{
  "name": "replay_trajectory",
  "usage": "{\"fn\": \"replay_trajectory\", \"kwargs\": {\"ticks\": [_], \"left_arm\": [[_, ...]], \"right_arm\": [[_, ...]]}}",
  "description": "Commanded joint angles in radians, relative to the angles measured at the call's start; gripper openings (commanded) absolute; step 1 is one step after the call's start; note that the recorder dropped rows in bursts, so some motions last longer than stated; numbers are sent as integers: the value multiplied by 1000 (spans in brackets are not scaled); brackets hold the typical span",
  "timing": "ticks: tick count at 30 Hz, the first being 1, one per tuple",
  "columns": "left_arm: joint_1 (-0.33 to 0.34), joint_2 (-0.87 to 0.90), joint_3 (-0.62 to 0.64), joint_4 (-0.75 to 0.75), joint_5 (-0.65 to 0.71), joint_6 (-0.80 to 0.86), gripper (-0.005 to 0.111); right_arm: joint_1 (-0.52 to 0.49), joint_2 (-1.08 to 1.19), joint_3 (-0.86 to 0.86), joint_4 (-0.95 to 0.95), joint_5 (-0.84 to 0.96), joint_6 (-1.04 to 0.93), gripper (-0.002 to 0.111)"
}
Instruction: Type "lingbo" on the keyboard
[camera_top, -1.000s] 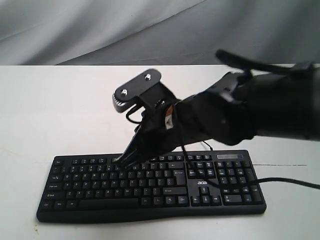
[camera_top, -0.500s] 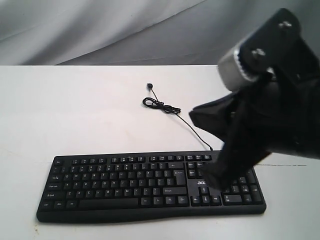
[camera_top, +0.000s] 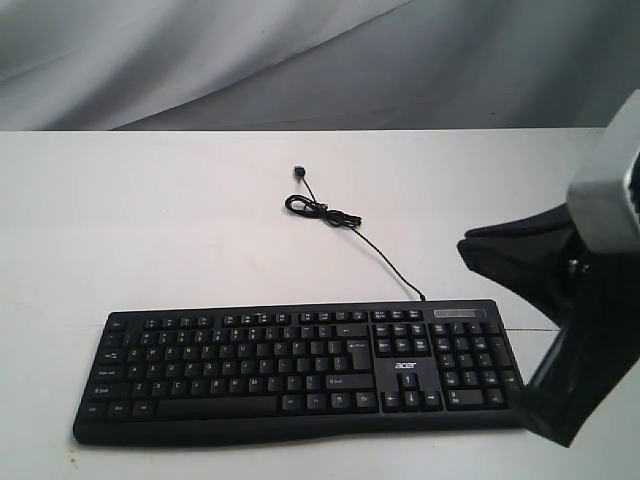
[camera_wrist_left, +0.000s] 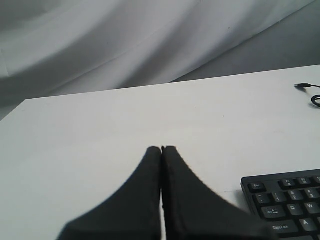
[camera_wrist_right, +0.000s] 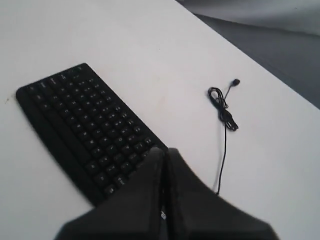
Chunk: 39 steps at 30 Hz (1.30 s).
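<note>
The black keyboard (camera_top: 300, 365) lies near the table's front edge, its acer logo beside the number pad. Its thin cable (camera_top: 385, 262) runs back to a small coil and plug. My right gripper (camera_top: 562, 428) is shut and empty, hanging off the keyboard's number-pad end at the right edge of the exterior view. In the right wrist view its closed fingertips (camera_wrist_right: 165, 151) overlap the near end of the keyboard (camera_wrist_right: 90, 125). My left gripper (camera_wrist_left: 161, 148) is shut and empty over bare table, to the side of the keyboard's Esc corner (camera_wrist_left: 287, 200). It is out of the exterior view.
The white table (camera_top: 150, 220) stretches behind and to the left of the keyboard. The coiled cable and plug (camera_top: 318, 208) lie behind the keyboard, also seen in the right wrist view as cable (camera_wrist_right: 223, 114). Grey cloth (camera_top: 300, 60) hangs behind the table.
My right arm has swung from the keys at the keyboard's left-middle across to the right, past the number pad, to the view's right edge. The keyboard has not shifted.
</note>
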Motion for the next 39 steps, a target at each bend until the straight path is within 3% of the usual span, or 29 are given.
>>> {"fn": "replay_trajectory", "kwargs": {"ticks": [1,5,12,17,23,39], "left_arm": [[-7,-4,5,-2,-10,-4,0],[-7,-4,5,-2,-10,-4,0],[-7,-4,5,-2,-10,-4,0],[-7,-4,5,-2,-10,-4,0],[-7,-4,5,-2,-10,-4,0],[-7,-4,5,-2,-10,-4,0]], "right_arm": [[-111,-81,60,-12,13,2,0],[-343,-258,152,19,-82,2,0],[-632,-564,295,66,-100,2,0],[-756,-732,426,103,-107,2,0],[-811,-838,538,152,-114,2,0],[-808,-845,638,150,-89,2,0]]}}
